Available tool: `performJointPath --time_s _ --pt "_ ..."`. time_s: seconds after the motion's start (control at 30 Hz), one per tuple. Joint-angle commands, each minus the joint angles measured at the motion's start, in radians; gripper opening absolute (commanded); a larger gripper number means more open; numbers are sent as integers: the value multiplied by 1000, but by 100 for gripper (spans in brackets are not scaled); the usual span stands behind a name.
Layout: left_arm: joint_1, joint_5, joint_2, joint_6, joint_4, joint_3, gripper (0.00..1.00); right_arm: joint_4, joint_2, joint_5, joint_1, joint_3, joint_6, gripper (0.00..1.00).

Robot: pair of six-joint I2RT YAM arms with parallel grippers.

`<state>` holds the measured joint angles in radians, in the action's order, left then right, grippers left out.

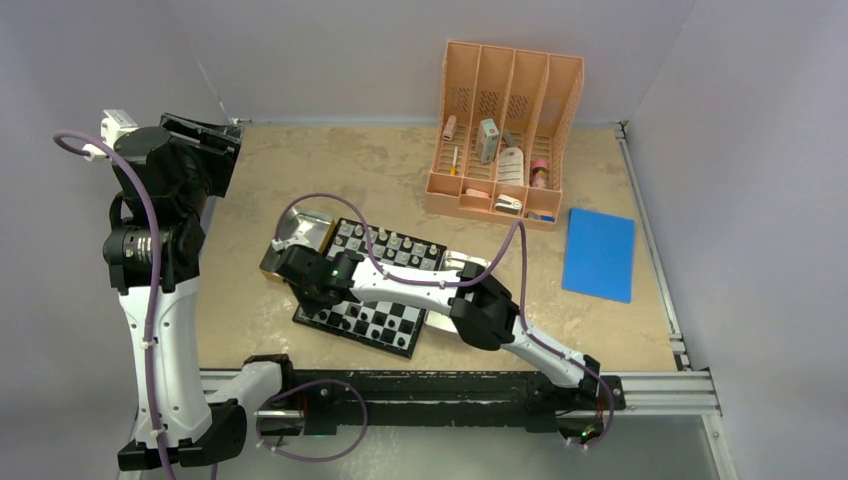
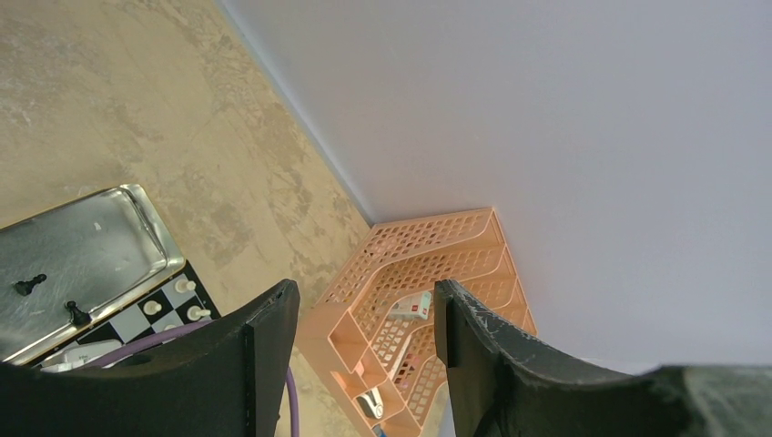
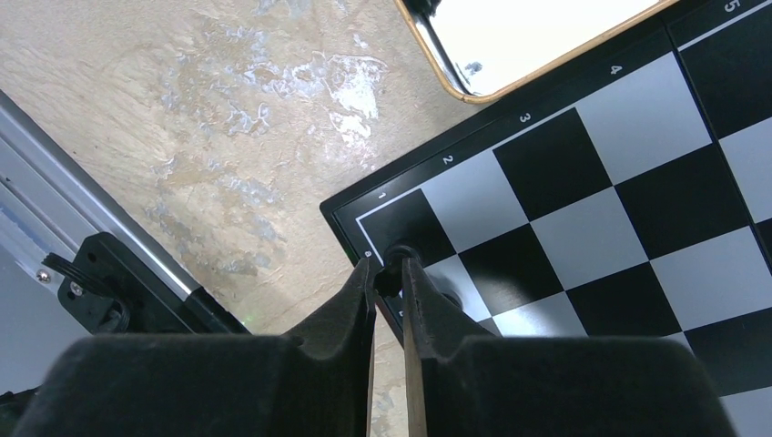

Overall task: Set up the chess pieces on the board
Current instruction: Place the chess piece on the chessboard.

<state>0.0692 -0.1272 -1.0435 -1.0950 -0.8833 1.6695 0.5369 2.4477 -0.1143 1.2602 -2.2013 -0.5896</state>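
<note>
The board (image 1: 400, 345) lies mid-table; it also shows in the right wrist view (image 3: 619, 209). Silvery-white pieces (image 1: 390, 243) stand along its far rows, and more pieces (image 1: 375, 320) stand near its front edge. My right gripper (image 1: 296, 280) reaches over the board's left corner. In the right wrist view the gripper (image 3: 387, 269) is shut on a small black chess piece (image 3: 395, 257) over the corner square. My left gripper (image 1: 215, 150) is raised at the far left, open and empty (image 2: 364, 305). Two black pieces (image 2: 29, 285) lie in a silver tray (image 2: 82, 228).
The silver tray (image 1: 305, 232) touches the board's far left corner. A second shiny tray (image 1: 460, 268) lies at the board's right side. An orange file organiser (image 1: 505, 135) with small items stands at the back. A blue pad (image 1: 598, 253) lies right. A metal rail (image 1: 450, 385) runs along the near edge.
</note>
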Motion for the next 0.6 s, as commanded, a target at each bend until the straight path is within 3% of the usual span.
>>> performJointPath --time_s 0.0,0.57 --pt "-6 -15 0 26 46 -3 55 -5 10 -4 -2 -32 22 14" --pt "-10 -15 0 30 50 -13 55 -14 15 -22 -2 -32 33 15"
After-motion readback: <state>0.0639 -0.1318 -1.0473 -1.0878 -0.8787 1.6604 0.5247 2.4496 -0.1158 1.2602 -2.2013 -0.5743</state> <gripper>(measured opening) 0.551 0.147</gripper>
